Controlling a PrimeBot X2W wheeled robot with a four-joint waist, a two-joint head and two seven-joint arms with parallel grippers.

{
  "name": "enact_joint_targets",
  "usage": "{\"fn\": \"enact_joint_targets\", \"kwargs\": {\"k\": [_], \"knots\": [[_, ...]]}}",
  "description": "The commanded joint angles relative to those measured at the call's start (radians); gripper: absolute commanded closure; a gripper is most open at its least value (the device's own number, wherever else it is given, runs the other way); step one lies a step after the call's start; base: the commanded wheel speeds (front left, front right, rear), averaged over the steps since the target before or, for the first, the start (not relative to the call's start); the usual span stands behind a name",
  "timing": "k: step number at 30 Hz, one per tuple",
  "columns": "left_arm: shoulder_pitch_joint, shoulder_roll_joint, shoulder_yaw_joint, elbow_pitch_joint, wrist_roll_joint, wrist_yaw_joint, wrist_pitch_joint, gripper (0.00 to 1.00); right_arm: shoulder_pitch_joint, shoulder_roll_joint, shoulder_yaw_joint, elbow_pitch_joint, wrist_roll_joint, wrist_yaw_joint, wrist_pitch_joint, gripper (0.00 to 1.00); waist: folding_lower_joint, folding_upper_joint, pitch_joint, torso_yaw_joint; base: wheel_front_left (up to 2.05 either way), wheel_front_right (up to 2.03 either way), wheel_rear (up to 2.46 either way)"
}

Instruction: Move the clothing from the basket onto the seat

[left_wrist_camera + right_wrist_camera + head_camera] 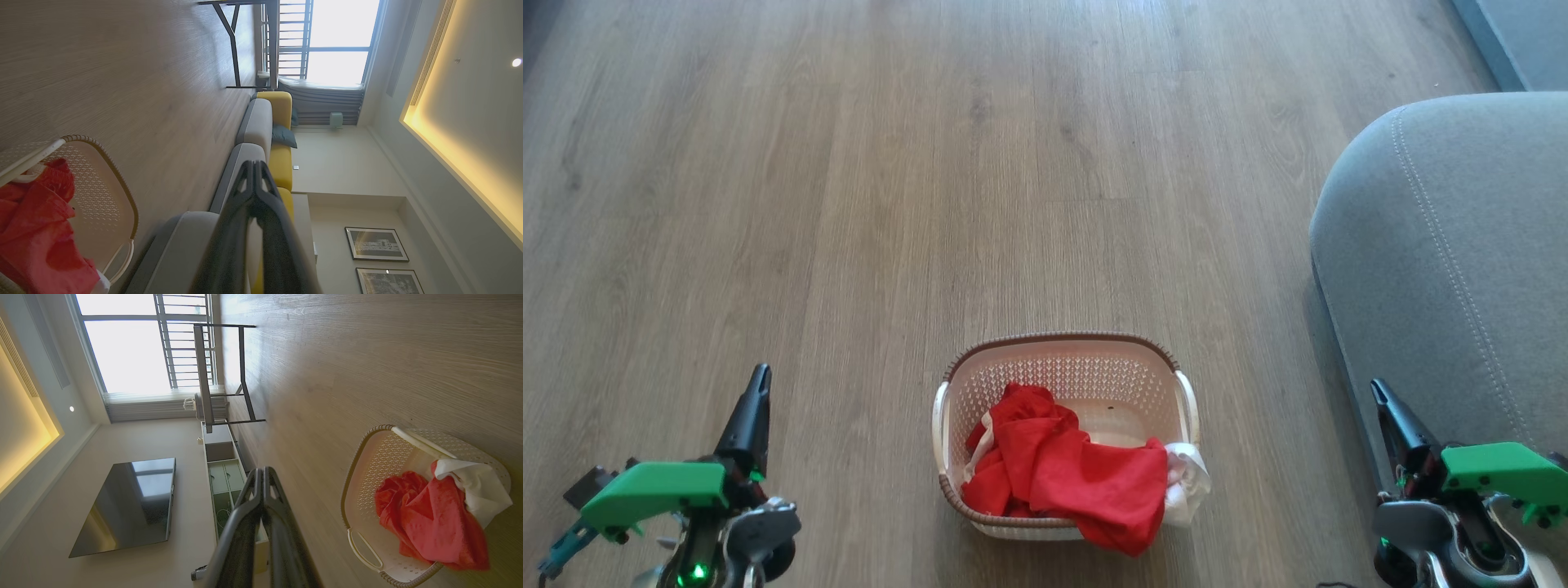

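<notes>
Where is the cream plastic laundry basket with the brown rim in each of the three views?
Head view: the cream plastic laundry basket sits at bottom centre, on the wooden floor.
Left wrist view: basket at the lower left edge.
Right wrist view: basket at the lower right.
Shared landmark: the bright red garment hanging over its rim.

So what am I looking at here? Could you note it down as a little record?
basket: cream, standing on the wooden floor
red garment: heaped in the basket, spilling over its near rim
white garment: at the basket's near right corner, hanging over the rim
seat: grey, right of the basket, no clothing on the visible part
left gripper: shut, empty, left of the basket
right gripper: shut, empty, beside the seat
</notes>
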Motion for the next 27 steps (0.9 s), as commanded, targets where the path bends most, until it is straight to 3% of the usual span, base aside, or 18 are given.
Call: {"fn": "enact_joint_targets", "kwargs": {"k": [1,27], "knots": [[-0.055,0.005,0.036,-0.034,-0.004,-0.007,0.003,1.0,-0.049,-0.007,0.017,-0.037,0.006,0.007,0.007,1.0,0.0,0.0,0.0,0.0,0.0,0.0,0.0],[-0.055,0.005,0.036,-0.034,-0.004,-0.007,0.003,1.0,-0.049,-0.007,0.017,-0.037,0.006,0.007,0.007,1.0,0.0,0.0,0.0,0.0,0.0,0.0,0.0]]}}
